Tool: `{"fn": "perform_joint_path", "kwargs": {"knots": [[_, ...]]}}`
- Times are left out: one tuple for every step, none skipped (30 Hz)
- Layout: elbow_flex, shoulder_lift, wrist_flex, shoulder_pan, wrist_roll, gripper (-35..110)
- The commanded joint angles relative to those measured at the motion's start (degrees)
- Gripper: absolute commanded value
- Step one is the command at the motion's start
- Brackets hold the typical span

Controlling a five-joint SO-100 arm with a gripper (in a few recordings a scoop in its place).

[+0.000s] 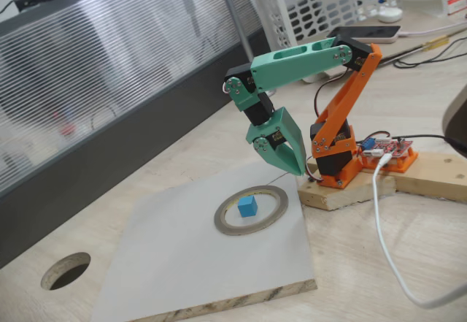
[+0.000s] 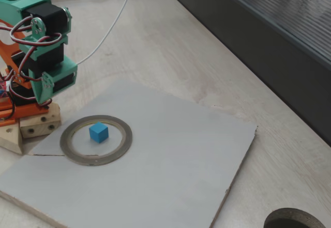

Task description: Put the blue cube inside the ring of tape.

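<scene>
- Right now the blue cube (image 1: 247, 206) sits flat on the grey board (image 1: 190, 256), inside the ring of tape (image 1: 252, 210); both fixed views show it enclosed by the ring, with bare board visible between the cube and the ring's inner edge.
- Relative to the ring of tape, the cube is a little off centre, toward the side nearest the arm's base in a fixed view (image 2: 98, 132).
- The ring of tape lies flat on the board, near the board corner closest to the wooden blocks (image 1: 343, 190) that carry the arm.
- Above the ring of tape and off to the arm's side of it, the green gripper (image 1: 294, 166) hangs in the air, pointing down, touching neither the ring nor the cube.
- Its two fingers look brought together at the tips with nothing between them, so the gripper is closed and empty.
- Well apart from the ring of tape, past the board's far edge, a dark round hole (image 1: 66, 270) opens in the tabletop.
- A white cable (image 1: 383, 234) runs across the table on the arm's side of the ring.
</scene>
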Motion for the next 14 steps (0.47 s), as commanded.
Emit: {"fn": "perform_joint_path", "kwargs": {"knots": [[0.3, 0.4, 1.9, 0.6, 0.6, 0], [0.3, 0.4, 1.9, 0.6, 0.7, 0], [0.3, 0.4, 1.9, 0.6, 0.7, 0], [0.3, 0.4, 1.9, 0.6, 0.7, 0], [0.3, 0.4, 1.9, 0.6, 0.7, 0], [0.3, 0.4, 1.9, 0.6, 0.7, 0], [0.3, 0.4, 1.9, 0.6, 0.7, 0], [0.3, 0.4, 1.9, 0.6, 0.7, 0], [0.3, 0.4, 1.9, 0.6, 0.7, 0], [0.3, 0.4, 1.9, 0.6, 0.7, 0], [0.3, 0.4, 1.9, 0.6, 0.7, 0], [0.3, 0.4, 1.9, 0.5, 0.7, 0], [0.3, 0.4, 1.9, 0.4, 0.7, 0], [0.3, 0.4, 1.9, 0.3, 0.7, 0]]}}
